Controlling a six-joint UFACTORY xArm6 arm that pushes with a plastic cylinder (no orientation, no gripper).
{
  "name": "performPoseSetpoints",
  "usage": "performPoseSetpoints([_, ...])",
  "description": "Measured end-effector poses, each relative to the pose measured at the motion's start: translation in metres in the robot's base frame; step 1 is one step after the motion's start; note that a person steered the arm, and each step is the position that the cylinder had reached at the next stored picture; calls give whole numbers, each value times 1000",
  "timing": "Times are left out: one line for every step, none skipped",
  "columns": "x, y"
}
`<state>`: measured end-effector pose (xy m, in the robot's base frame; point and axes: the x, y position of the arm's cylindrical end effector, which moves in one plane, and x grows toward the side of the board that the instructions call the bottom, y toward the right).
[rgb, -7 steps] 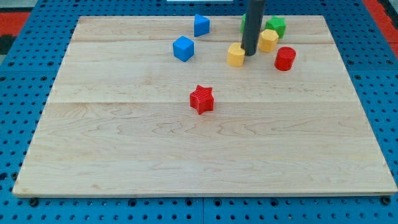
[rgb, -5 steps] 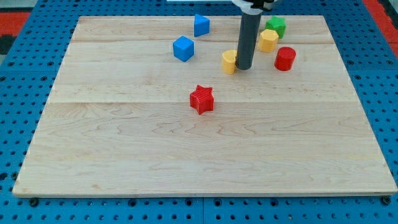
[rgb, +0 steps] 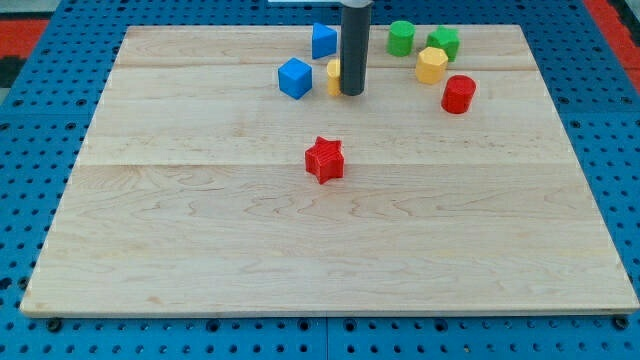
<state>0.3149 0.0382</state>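
Rod and tip come first: my tip (rgb: 352, 94), the lower end of the straight dark rod, rests on the pale wooden board (rgb: 200, 250) in the upper middle of the frame. This arm carries no claw, so nothing here is open, closed or gripping. The tip stands touching, or all but touching, the small yellow block (rgb: 333, 75), whose shape I cannot make out because the rod hides its right part. The tip sits on that block's right side, which is where a sliding rod would have to be to bear against it.

Just to the left of the yellow block lies a blue cube (rgb: 295, 77), near but apart from it. A second blue block (rgb: 323, 40), triangular, sits above, toward the board's top edge.

In the upper right of the frame, well clear of the tip, are a green cylinder (rgb: 401, 37), a green block of uneven shape (rgb: 443, 42), a yellow hexagonal block (rgb: 431, 65) and a red cylinder (rgb: 458, 94). A red star-shaped block (rgb: 324, 159) lies alone near the centre, below the tip.

The board rests on a blue pegboard counter (rgb: 30, 150).
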Motion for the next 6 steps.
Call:
performPoseSetpoints([7,-58])
performPoseSetpoints([-17,-100])
performPoseSetpoints([-10,-100])
performPoseSetpoints([22,-60])
performPoseSetpoints([20,-30])
performPoseSetpoints([4,-55])
